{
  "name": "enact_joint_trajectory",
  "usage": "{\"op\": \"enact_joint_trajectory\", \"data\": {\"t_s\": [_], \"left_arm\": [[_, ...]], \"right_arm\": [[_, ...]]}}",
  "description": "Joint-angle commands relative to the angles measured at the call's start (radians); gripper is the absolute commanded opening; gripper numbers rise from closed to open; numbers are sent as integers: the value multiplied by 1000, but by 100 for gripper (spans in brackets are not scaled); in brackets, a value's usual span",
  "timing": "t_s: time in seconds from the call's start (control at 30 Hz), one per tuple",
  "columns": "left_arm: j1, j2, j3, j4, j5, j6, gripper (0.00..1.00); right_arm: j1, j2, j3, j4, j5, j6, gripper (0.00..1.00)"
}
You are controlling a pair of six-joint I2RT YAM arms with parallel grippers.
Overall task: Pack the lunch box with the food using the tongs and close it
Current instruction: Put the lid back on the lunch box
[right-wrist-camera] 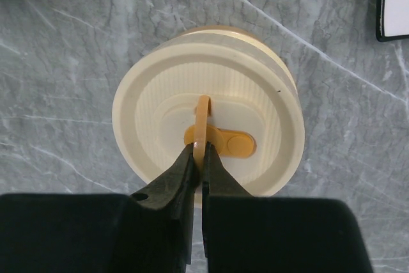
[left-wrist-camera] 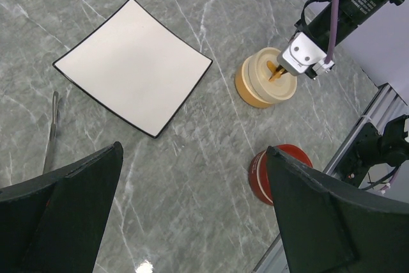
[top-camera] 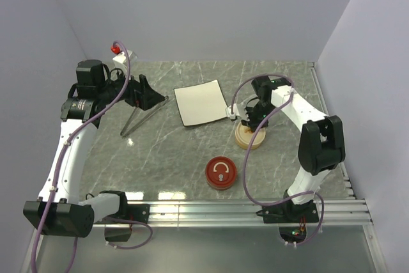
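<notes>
Nearest the front edge sits a round red tub with its own lid (top-camera: 221, 173) on. Behind it, toward the right edge, the right hand (right-wrist-camera: 199, 158) pinches tight the thin loop (right-wrist-camera: 203, 116) on the ribbed inner cover (right-wrist-camera: 160, 107) of the round cream lunch box (top-camera: 250, 139), likely to seat it. Farther back lies the white plate (top-camera: 200, 101); no food shows. Toward the far-left corner, slim silver tongs (top-camera: 142, 117) lie flat beside the left hand (top-camera: 152, 99), spread wide, holding nothing.

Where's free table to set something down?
Widest bare marble: near-left, bordered by the tongs, plate and red tub. Another strip runs behind the plate to the back wall. Crowded: between the plate's right corner and cream container, where the right gripper pinches its lid loop.
</notes>
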Motion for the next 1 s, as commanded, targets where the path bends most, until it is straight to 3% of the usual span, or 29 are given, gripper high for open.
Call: {"op": "enact_joint_trajectory", "data": {"t_s": [0.0, 0.97], "left_arm": [[5, -2, 2, 23, 30, 13, 99], [5, -8, -13, 25, 39, 13, 99]], "right_arm": [[5, -56, 58, -74, -38, -15, 0], [1, 67, 112, -93, -15, -54, 0]]}}
